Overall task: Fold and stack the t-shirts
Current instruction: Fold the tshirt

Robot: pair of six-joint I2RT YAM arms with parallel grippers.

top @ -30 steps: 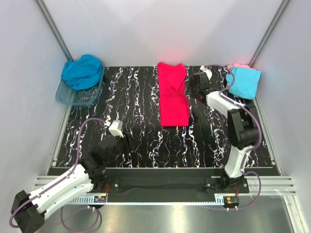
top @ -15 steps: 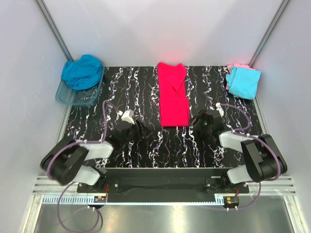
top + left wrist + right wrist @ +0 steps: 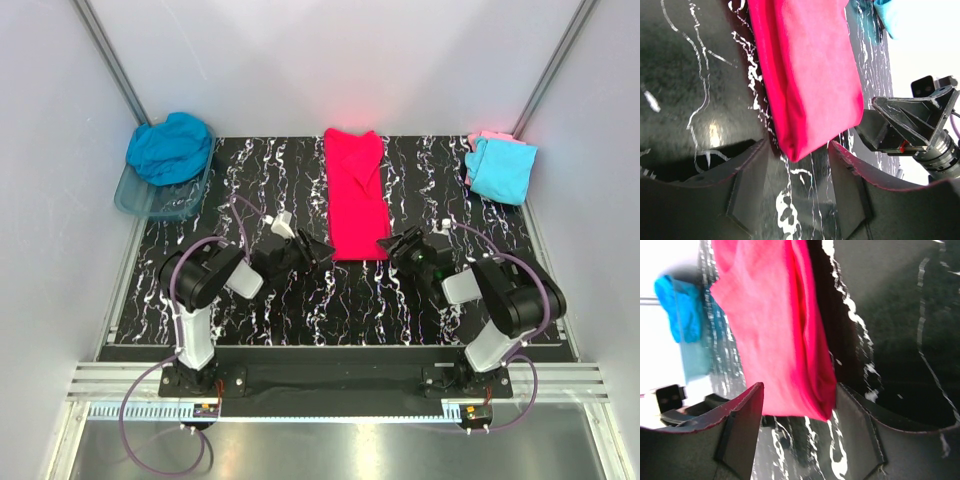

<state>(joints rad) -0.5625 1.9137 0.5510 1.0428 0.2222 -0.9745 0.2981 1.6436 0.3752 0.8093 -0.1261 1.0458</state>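
The bright pink-red t-shirt (image 3: 357,195) lies folded in a long strip on the black marbled table (image 3: 260,190), running front to back. My left gripper (image 3: 320,249) is open and low at the strip's near left corner (image 3: 800,145), which sits between its jaws. My right gripper (image 3: 388,247) is open at the near right corner (image 3: 822,407), which also sits between its jaws. A teal-blue shirt (image 3: 170,147) is heaped in the tub. A light cyan shirt (image 3: 500,170) lies folded on a pale pink one (image 3: 487,136) at the back right.
A clear bluish plastic tub (image 3: 140,200) stands at the back left corner. White walls and metal rails enclose the table. In the left wrist view the right gripper's body (image 3: 912,125) shows just beyond the shirt's near end.
Both arms have swung in to the pink-red shirt's near end: the left from the near left, the right from the far right. The shirt has not moved.
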